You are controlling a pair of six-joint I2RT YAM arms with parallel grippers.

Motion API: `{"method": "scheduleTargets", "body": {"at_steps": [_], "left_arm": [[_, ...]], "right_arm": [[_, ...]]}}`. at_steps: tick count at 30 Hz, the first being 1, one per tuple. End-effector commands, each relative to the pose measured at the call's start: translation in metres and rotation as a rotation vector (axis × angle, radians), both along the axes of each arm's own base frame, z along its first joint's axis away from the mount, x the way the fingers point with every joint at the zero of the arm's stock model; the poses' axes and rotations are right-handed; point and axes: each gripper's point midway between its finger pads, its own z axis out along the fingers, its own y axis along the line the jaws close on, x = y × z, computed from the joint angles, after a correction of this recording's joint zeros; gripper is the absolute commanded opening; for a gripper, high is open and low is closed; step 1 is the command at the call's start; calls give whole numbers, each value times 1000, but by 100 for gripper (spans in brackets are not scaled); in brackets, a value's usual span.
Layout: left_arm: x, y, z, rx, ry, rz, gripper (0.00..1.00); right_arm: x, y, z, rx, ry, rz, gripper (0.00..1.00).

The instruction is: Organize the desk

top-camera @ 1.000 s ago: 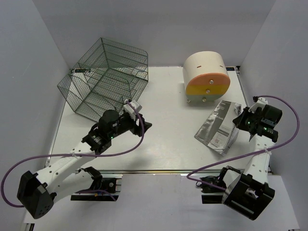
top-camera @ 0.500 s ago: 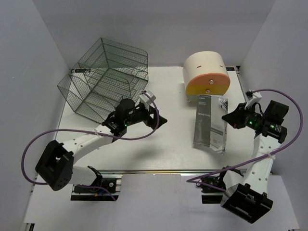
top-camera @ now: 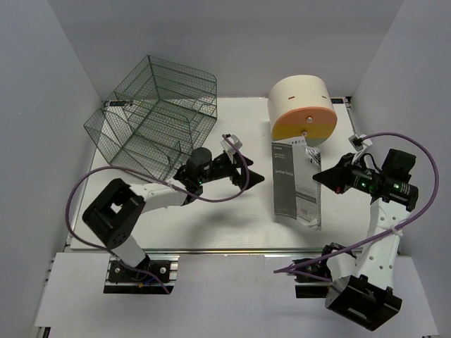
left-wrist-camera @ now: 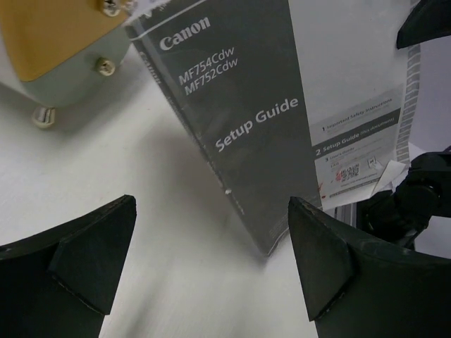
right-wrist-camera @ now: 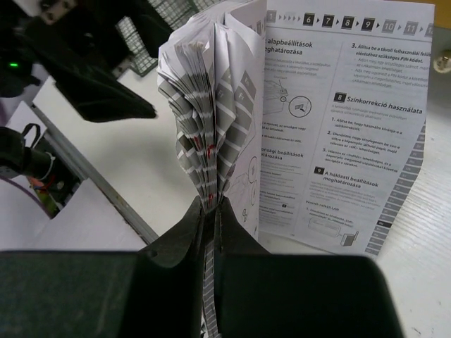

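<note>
The white desk (top-camera: pixel 232 218) holds a grey Canon "Setup Guide" booklet (top-camera: pixel 294 182). My right gripper (top-camera: pixel 318 176) is shut on the booklet's edge and holds it tilted, with its pages fanned out in the right wrist view (right-wrist-camera: pixel 211 120), pinched between the fingertips (right-wrist-camera: pixel 211 211). My left gripper (top-camera: pixel 252 177) is open and empty, just left of the booklet and apart from it. In the left wrist view the booklet's cover (left-wrist-camera: pixel 239 120) fills the space ahead of the gripper (left-wrist-camera: pixel 211 260), with its lower corner close to the desk.
A dark wire-mesh cage (top-camera: pixel 151 116) stands at the back left. A cream-and-orange drawer box (top-camera: pixel 303 113) stands at the back right, just behind the booklet; it also shows in the left wrist view (left-wrist-camera: pixel 56 42). A metal rail (top-camera: pixel 211 250) runs along the near edge.
My right gripper has carried the booklet left and tilted it up from the desk. My left arm has stretched right, from beside the cage to just left of the booklet.
</note>
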Motion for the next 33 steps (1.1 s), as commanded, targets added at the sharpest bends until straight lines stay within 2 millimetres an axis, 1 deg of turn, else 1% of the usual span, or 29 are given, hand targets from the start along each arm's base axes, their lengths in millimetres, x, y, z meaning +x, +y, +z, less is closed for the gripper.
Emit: {"method": "scheduleTargets", "body": {"at_steps": [1,2,3,4,5,6,7,9,10,11,12,13,14,15,16,17,19,20,21,22,24,25,27,28,29,30,31,32,33], "left_arm": [[-9,-27,45,-156,-85,-97,98],[-6,-32,35,-159,-49,-104,98],[-11,-39,42,-193,-69,-134,98],[-8,-44,49,-216,-75,-143,98],[-12,-51,49,-236,-50,-163,98],[-12,-59,42,-241,-27,-180,98],[-10,-64,54,-278,-48,-193,98],[-12,-73,54,-327,-16,-225,98],[-14,-76,59,-350,-17,-257,98],[-18,-78,62,-379,25,-284,98],[-22,-78,69,-416,8,-319,98],[-25,-81,61,-415,32,-352,98],[-27,-83,68,-439,59,-376,96],[-30,-83,71,-455,48,-401,93],[-30,-86,66,-453,63,-414,82],[-33,-87,71,-458,64,-447,71],[-37,-88,71,-457,65,-484,45],[-39,-89,74,-455,68,-507,26],[-44,-91,74,-450,74,-521,22],[-44,-92,77,-446,61,-521,22],[-41,-94,75,-415,71,-504,21],[-44,-97,75,-403,52,-505,19],[-40,-100,76,-373,59,-488,7],[-42,-102,78,-350,45,-482,0],[-41,-102,82,-340,38,-468,0],[-44,-103,81,-321,32,-459,0],[-41,-101,85,-302,-33,-434,0],[-42,-95,94,-262,-29,-406,0],[-41,-94,96,-236,-47,-361,0]], "right_arm": [[-8,19,44,63,-153,116,0],[-8,21,45,81,-154,123,0],[-9,22,45,88,-154,128,0],[-9,23,46,90,-158,132,0],[-9,24,45,101,-157,137,0],[-9,24,43,99,-158,139,0],[-9,24,42,101,-155,141,0],[-10,25,36,97,-152,146,0],[-11,25,34,91,-152,144,0],[-12,25,31,88,-147,144,0],[-13,25,26,83,-147,145,0],[-13,25,23,82,-143,143,0],[-13,25,20,82,-139,144,0],[-14,25,15,83,-131,144,0],[-14,25,12,86,-127,145,0],[-14,25,10,91,-121,146,0],[-14,25,5,92,-116,147,0],[-14,25,4,90,-115,145,0],[-14,25,3,90,-113,146,0],[-13,24,1,89,-111,142,0],[-14,25,0,92,-111,147,0],[-14,26,0,96,-111,150,0],[-15,26,1,93,-116,151,0],[-16,26,2,88,-122,148,0],[-17,26,2,82,-124,149,0],[-16,25,2,69,-132,143,0],[-15,25,4,61,-150,141,3],[-15,24,6,54,-154,136,14],[-15,24,7,45,-170,139,32]]}}
